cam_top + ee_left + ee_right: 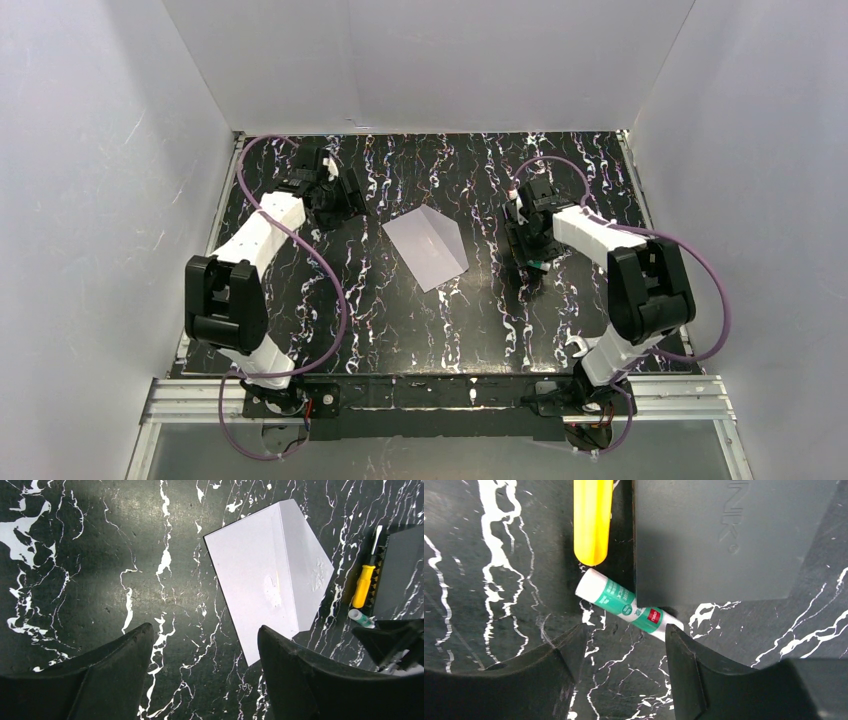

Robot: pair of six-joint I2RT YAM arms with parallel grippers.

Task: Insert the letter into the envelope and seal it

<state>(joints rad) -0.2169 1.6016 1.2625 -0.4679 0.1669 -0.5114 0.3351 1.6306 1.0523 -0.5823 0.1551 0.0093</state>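
Both hang spread and empty: left end effector (202, 637) near the envelope (255, 580) at the middle of the tabletop (100, 555), right end effector (624, 640) over a glue stick (621, 605). No letter in sight, likely tucked inside, so sealing's in hand. Next, the glue stick wants grasping.

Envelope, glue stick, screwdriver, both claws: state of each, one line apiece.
envelope: flat on the table, flap open.
glue stick: lying on its side at the dark box corner.
screwdriver: lying flat beside that box.
left claw: open, empty.
right claw: open, empty, over the glue stick.
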